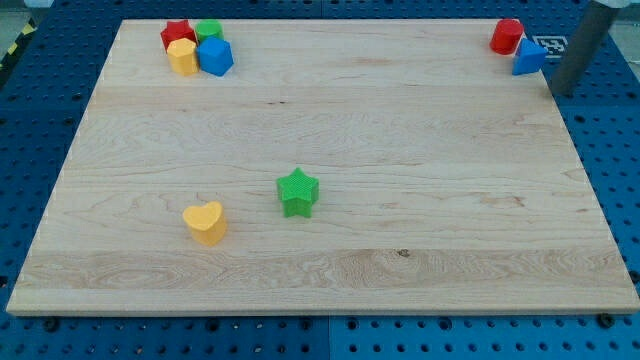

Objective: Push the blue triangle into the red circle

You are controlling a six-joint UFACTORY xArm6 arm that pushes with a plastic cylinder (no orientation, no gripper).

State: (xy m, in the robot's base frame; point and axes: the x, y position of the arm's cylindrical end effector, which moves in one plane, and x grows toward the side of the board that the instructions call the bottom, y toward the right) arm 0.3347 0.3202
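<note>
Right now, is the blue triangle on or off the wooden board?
On: the blue triangle sits at the wooden board corner, touching the red circle.

1. A pale wooden board [330, 150] carries 8 blocks.
2. At the view's top left, 4 blocks cluster touching: a red block [176, 33], a green block [209, 30], a yellow block [183, 57] and a blue block [216, 57].
3. At the view's top right, the red circle [506, 36] touches the blue triangle [528, 57].
4. Lower centre, a green star [298, 192] and a yellow heart [206, 221] stand apart.
</note>
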